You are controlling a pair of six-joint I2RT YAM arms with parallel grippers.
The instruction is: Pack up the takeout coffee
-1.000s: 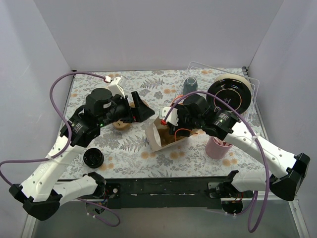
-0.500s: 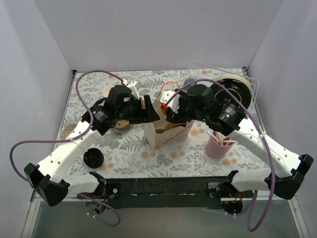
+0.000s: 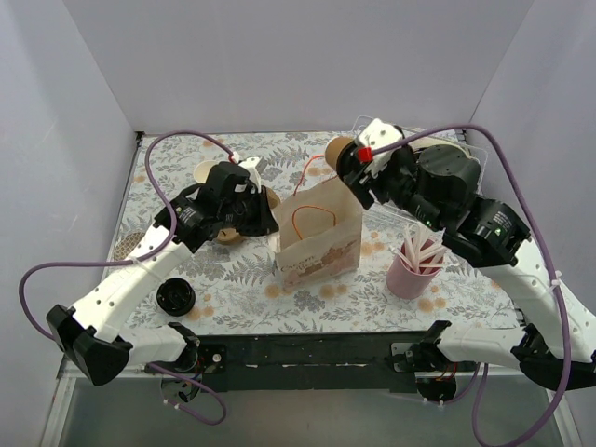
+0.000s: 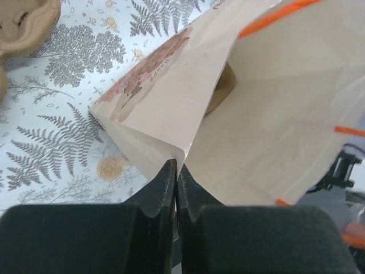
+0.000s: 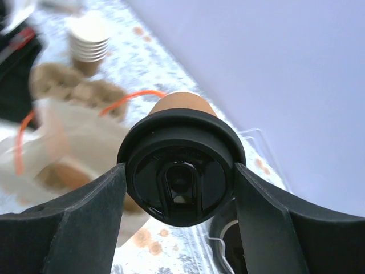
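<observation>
A black disc [image 3: 175,296] lies on the flower-print table [image 3: 233,279] at the lower left of the overhead view. At lower right, a pink cup [image 3: 410,277] holds straws.

At centre the bag [image 3: 318,240] stands upright with its mouth open and its orange handles up. The left gripper [image 3: 267,210] has its jaws pinched shut on the top of the bag's left edge. Its wrist view shows the black fingers [image 4: 162,188] pressed together at the bottom of the frame with the paper fold between them. Something brown and rounded sits inside the bag, too hidden to identify. Just left of that gripper sits a pulp carrier [image 3: 226,233].

Over the bag's upper right corner, the right gripper [image 3: 348,158] holds the coffee [image 3: 336,149] in the air, clear of bag and table. In its wrist view the jaws stand wide, with one finger [image 5: 74,228] against each side of the black lid. The lid faces the lens and the brown body points away, with the bag blurred at the left of that frame.

Farther back, a stack of cups [image 3: 206,171] stands on the table at upper left. At upper right, a clear rack [image 3: 470,154] shows behind the right arm.
</observation>
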